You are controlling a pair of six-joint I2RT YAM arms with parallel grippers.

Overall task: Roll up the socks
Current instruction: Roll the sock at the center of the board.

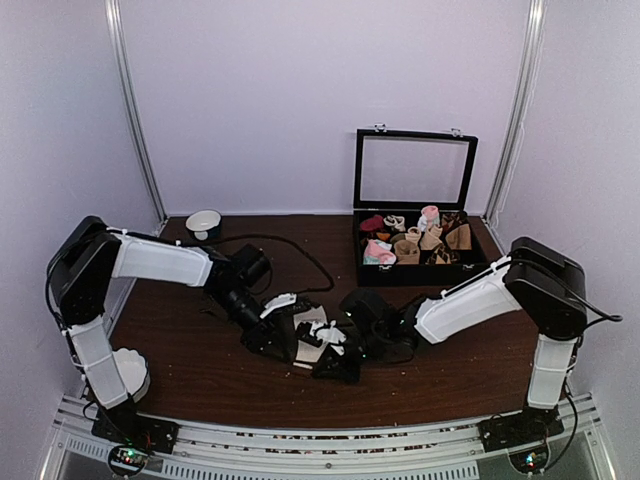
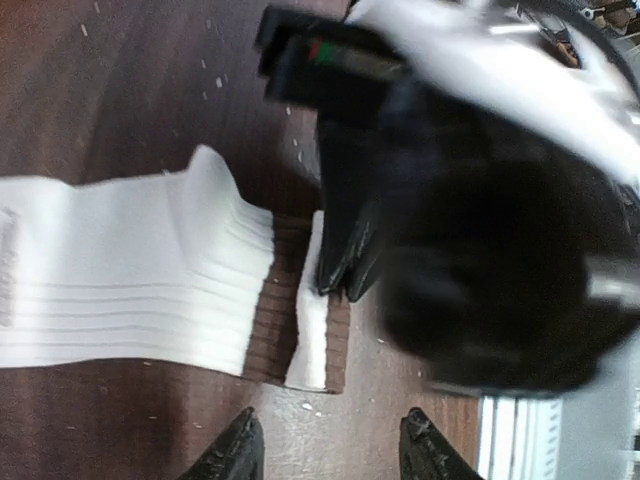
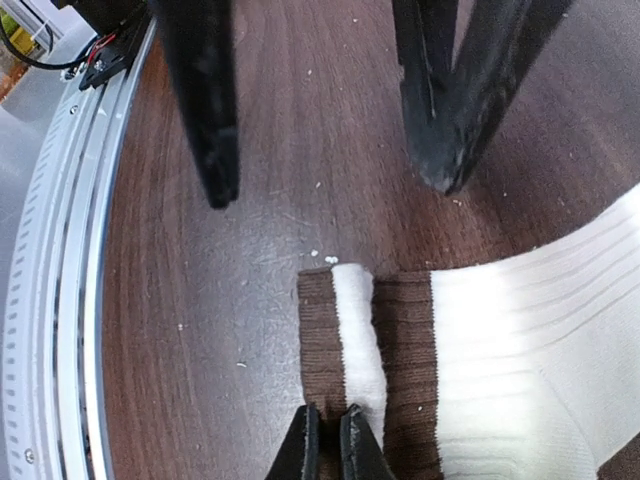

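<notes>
Well to the left of the black box (image 1: 420, 275), at the far table edge, stands a white bowl (image 1: 203, 222), and a black cable (image 1: 300, 258) lies between it and the box; neither bears on the work. The left gripper (image 2: 330, 455) hovers nearward and left of the box, its jaws about half apart with nothing between them, just off the cuff end. The socks (image 2: 130, 270) lie flat on the table (image 1: 450, 385), also nearward and left of the box. They are ribbed whitish fabric ending in a brown cuff band with a pale stripe; whether both lie stacked cannot be told. The right gripper (image 3: 328, 440), nearward of the box's left corner, has its jaws pinched almost together on the cuff edge. Judgement: the roll is at its start, with the cuff gripped and no turn made. The next move calls for turning the cuff over onto the leg while the left gripper steadies it. The hazard is crowding, since both grippers work the same end. Other rolled socks (image 1: 378, 252) sit inside the box, well clear.
</notes>
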